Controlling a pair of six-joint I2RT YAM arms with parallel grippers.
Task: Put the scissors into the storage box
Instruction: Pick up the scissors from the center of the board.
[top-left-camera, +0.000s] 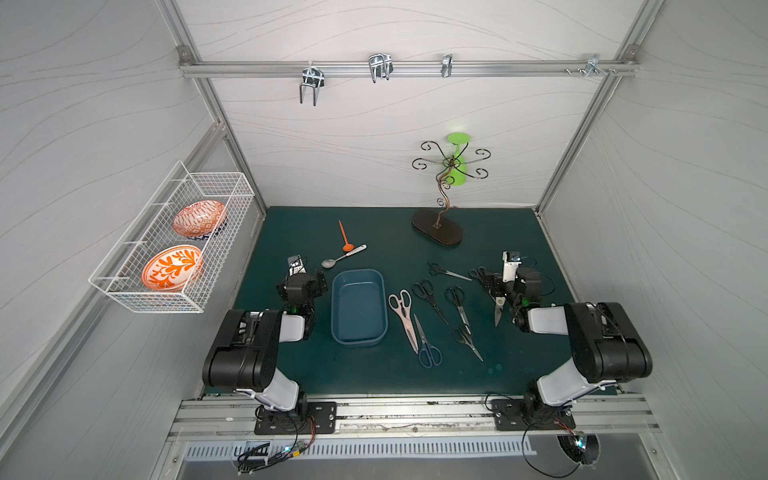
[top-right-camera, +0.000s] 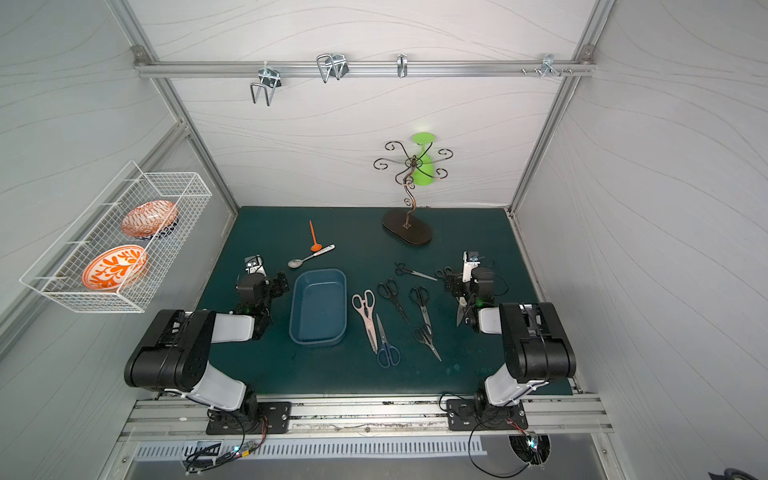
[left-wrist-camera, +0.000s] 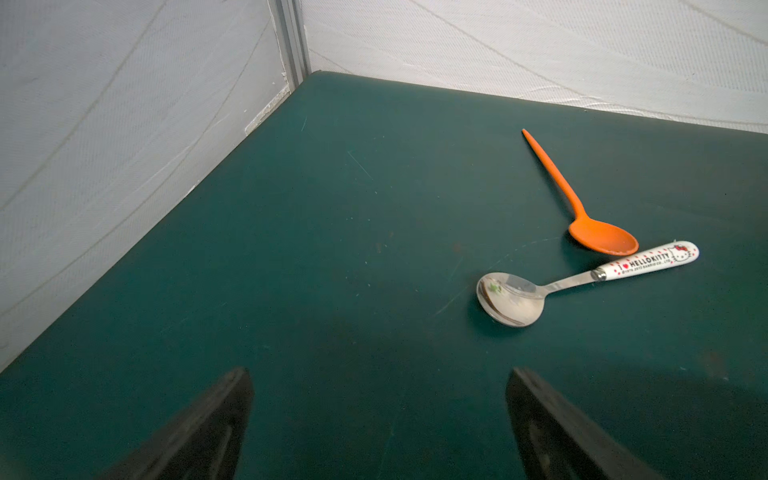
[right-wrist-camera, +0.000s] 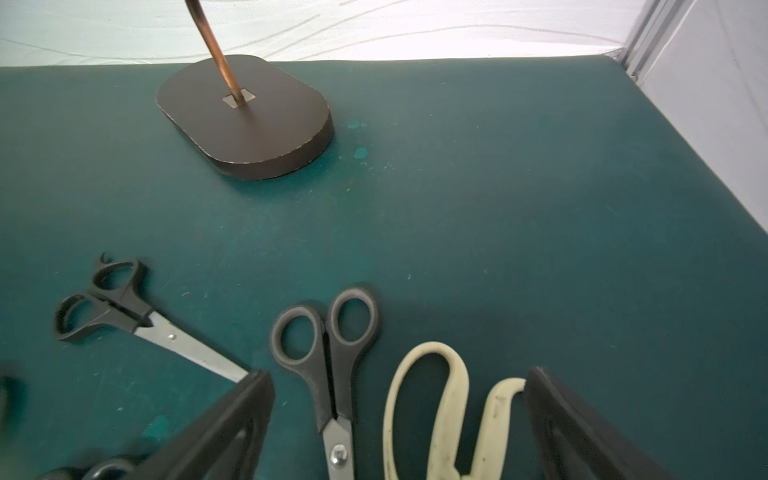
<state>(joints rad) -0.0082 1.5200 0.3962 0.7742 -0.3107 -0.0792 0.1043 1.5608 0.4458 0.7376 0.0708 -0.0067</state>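
The blue storage box (top-left-camera: 358, 307) sits left of centre on the green mat, with nothing in it. To its right lie several scissors: a pink pair (top-left-camera: 402, 313), a dark blue pair (top-left-camera: 428, 347) and black pairs (top-left-camera: 430, 299). My right gripper (right-wrist-camera: 399, 374) hangs open just above a grey-and-black pair (right-wrist-camera: 328, 374) and a cream-white pair (right-wrist-camera: 449, 399), both lying between its fingers; one fingertip (right-wrist-camera: 536, 382) is next to the cream handle. My left gripper (left-wrist-camera: 379, 372) is open over bare mat, left of the box.
A steel spoon (left-wrist-camera: 511, 299) and an orange plastic spoon (left-wrist-camera: 602, 241) lie behind the box. A dark-based wire stand (top-left-camera: 437, 232) rises at the back right. A white wire basket (top-left-camera: 174, 249) with two orange bowls hangs on the left wall.
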